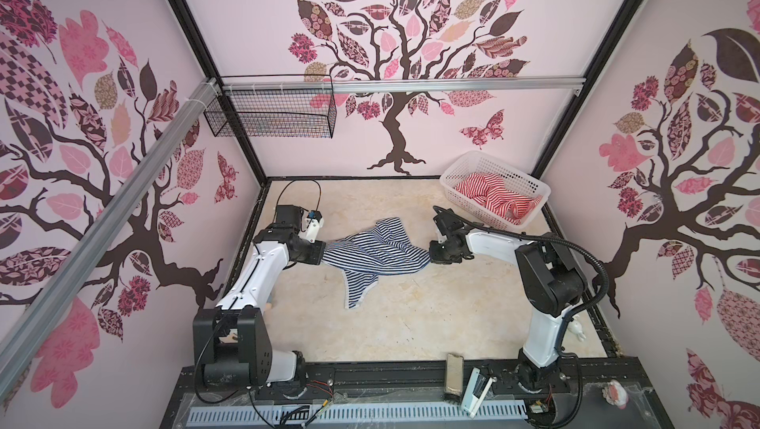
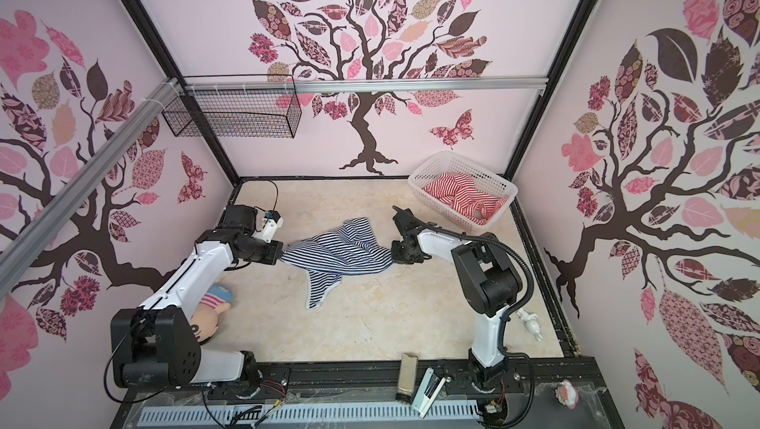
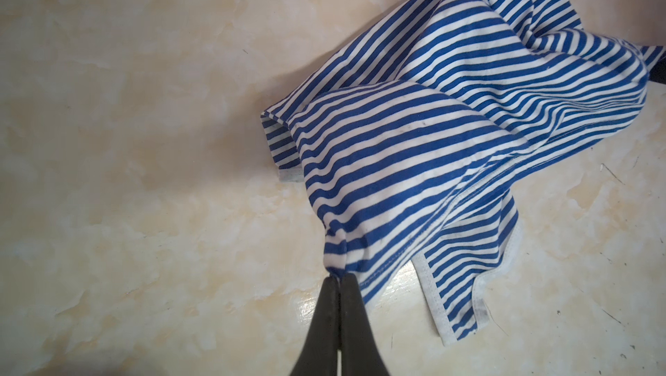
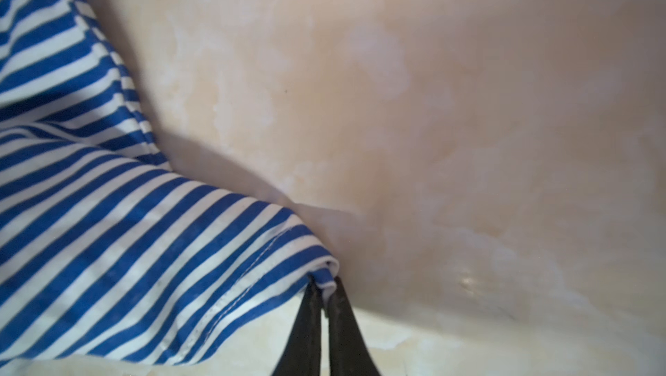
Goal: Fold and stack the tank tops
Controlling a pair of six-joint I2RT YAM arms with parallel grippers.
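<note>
navy tank top (image 1: 372, 250): crumpled, left gripper (image 3: 338, 278) pinching its 9 o'clock end, right gripper (image 4: 322, 286) its 3 o'clock; red tank top (image 1: 499, 198): unfolded in basket (image 1: 510, 174).

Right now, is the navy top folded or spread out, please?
Neither: the navy top lies bunched and wrinkled on the table, pinched at opposite ends by the left end effector and right end effector.

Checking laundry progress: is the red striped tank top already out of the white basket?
No, the red-striped tank top lies crumpled inside the white basket at the table's far right corner.
</note>
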